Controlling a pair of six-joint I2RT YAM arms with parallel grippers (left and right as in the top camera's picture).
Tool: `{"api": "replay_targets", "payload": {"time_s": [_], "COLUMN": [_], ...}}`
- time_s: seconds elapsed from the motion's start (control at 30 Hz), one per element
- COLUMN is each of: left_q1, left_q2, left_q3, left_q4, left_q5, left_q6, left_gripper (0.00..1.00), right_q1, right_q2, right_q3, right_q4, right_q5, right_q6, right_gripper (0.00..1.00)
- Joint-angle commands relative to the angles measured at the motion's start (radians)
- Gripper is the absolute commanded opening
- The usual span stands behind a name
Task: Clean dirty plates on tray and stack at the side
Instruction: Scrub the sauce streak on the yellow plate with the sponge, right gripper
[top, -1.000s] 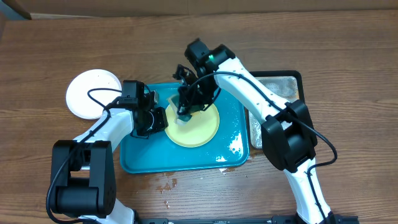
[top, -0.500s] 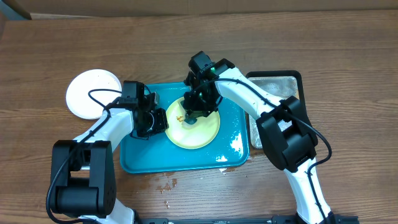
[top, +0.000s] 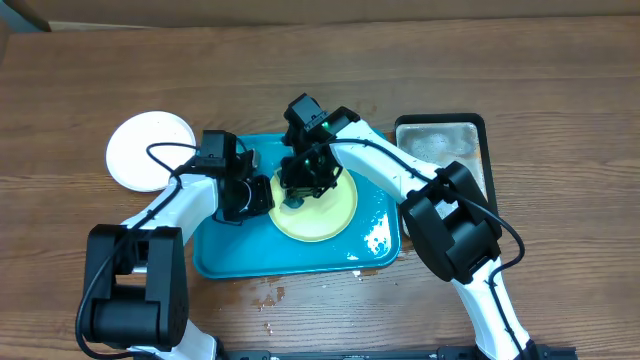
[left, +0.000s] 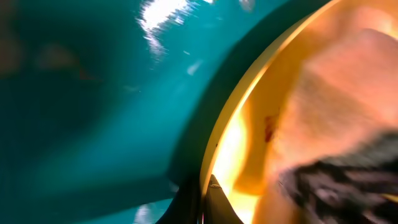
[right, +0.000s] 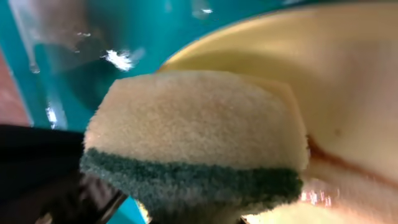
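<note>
Overhead: over the last second your right gripper (top: 298, 192) came down to the yellow-green plate's far-left part. It's closed tight on the sponge (right: 193, 162), green scrub layer showing at the sponge's lower edge. So you're mid-scrub, not done. The right wrist view shows a thin brown smear (right: 326, 154) on the plate just beside the sponge. The left wrist view shows another spot (left: 268, 127) inside the rim.

The left gripper (top: 252, 195) hasn't moved. It's shut and looks pinched on the plate's left rim, holding it steady. The plate barely shifted on the teal tray (top: 225, 255).

The white plate (top: 150, 150) sits on the table (top: 560, 80), far-left of the tray, apart from it. I can't tell if it's one plate or two stacked.

On edges and room, the plate's right side is near a wet patch on the tray floor. The black tray (top: 480, 125) is just beside the teal tray's far-right corner. The two grippers are close together over the plate's left side, so strokes to the left are tight. There's open table far of the tray.
</note>
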Motion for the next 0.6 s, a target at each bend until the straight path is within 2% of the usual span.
{"api": "replay_targets", "payload": {"time_s": [0.0,0.33,0.57], "left_q1": [-0.028,-0.042,-0.042], "left_q2": [0.062,0.061,0.062], "left_q3": [-0.04,-0.04,-0.04], "left_q4": [-0.019,-0.028,-0.031], "left_q5": [-0.071,-0.072,-0.083], "left_q6": [0.019,0.011,0.003], "left_gripper": [0.04,0.04,0.04], "right_q1": [-0.003,-0.007,-0.071], "right_q2": [0.003,0.064,0.066], "right_q3": [-0.048,-0.08,-0.072], "right_q4": [0.031,0.049,-0.048], "right_q5": [0.022,0.137,0.316], "right_q6": [0.029,0.088,0.087], "right_gripper": [0.04,0.04,0.04]}}
